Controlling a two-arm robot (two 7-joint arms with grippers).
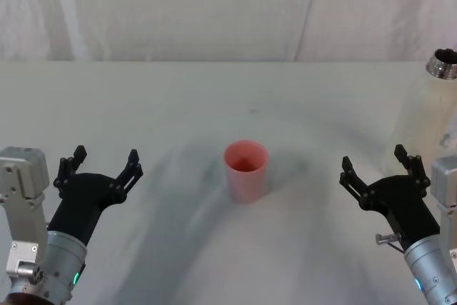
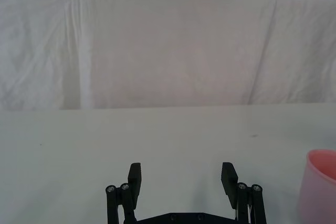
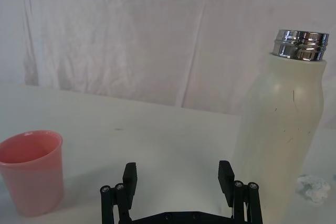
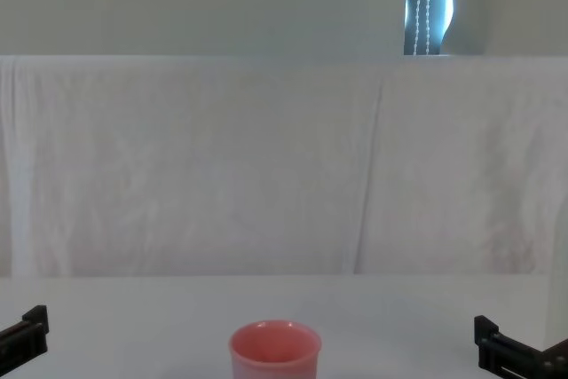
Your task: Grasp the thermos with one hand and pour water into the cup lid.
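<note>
The thermos (image 1: 428, 108) stands uncapped at the worktop's right edge, beside the wide-open right gripper (image 1: 376, 169); the cup lid (image 1: 246, 170) waits mid-worktop, mouth up for pouring; the left gripper (image 1: 100, 168) hangs wide, idle

thermos (image 1: 430, 108) clipped at right edge, cup lid (image 4: 275, 352) base cropped

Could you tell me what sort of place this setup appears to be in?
Probably a lab or test bench: a white table backed by a draped white cloth, holding just a thermos, a pink cup lid and a crumpled whitish wad.
</note>
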